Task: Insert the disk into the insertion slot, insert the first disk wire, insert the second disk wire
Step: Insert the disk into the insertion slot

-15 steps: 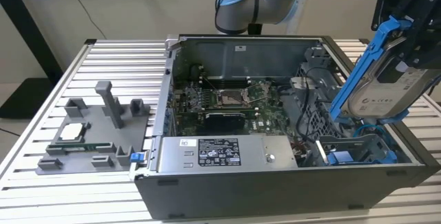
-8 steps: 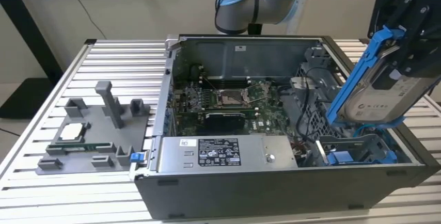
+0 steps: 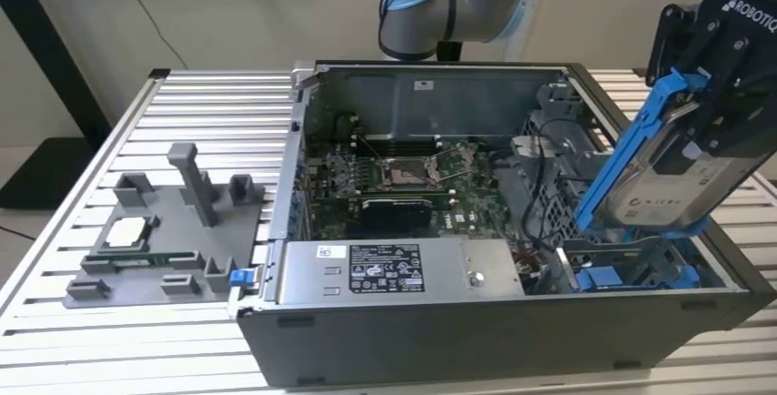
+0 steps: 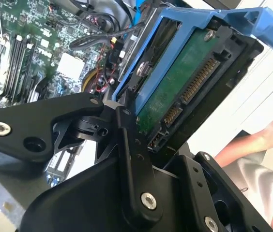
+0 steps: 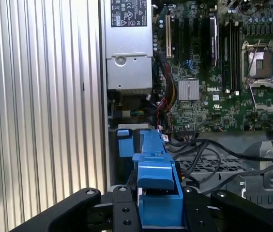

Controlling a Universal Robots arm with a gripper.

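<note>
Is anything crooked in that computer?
Yes: the silver-grey hard drive in its blue plastic frame hangs tilted in the black gripper, above the grey metal bay with blue rails, not seated in it.

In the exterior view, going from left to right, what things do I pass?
From the left: grey parts holder → power supply box → disk in its blue frame.

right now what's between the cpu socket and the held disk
In the exterior view, black cables and the perforated grey cage lie between the CPU socket and the disk.
</note>
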